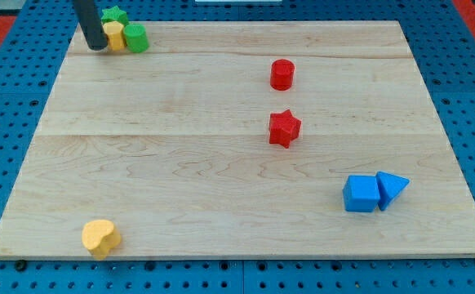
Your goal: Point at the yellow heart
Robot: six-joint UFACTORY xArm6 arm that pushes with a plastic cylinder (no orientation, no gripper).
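The arm carries no pincer at all, only a straight dark rod, so nothing is clenched or released. The rod enters from the view's top left, and its tip (96,46) rests at the top-left corner of the wooden board (221,180), just left of a tight cluster of three blocks.

In that cluster a yellow block (113,35), whose shape is hard to make out, sits right beside the tip, seemingly touching it. A green star (114,15) lies just behind the yellow block toward the view's top, and a green cylinder (136,38) stands against the yellow block's right side.

The yellow heart (100,238) lies well apart from the tip, near the board's bottom-left corner, close to the front edge, alone with no other block near it.

Right of centre, a red cylinder (281,74) stands upright in the upper part of the board. A red star (284,128) lies below it toward the view's bottom, the two apart but roughly in one vertical line.

Toward the lower right, a blue cube (361,194) sits with a blue triangular block (392,189) just to its right, the two touching or nearly so.

The board rests on a blue perforated surface (9,122) that shows on all sides of it.
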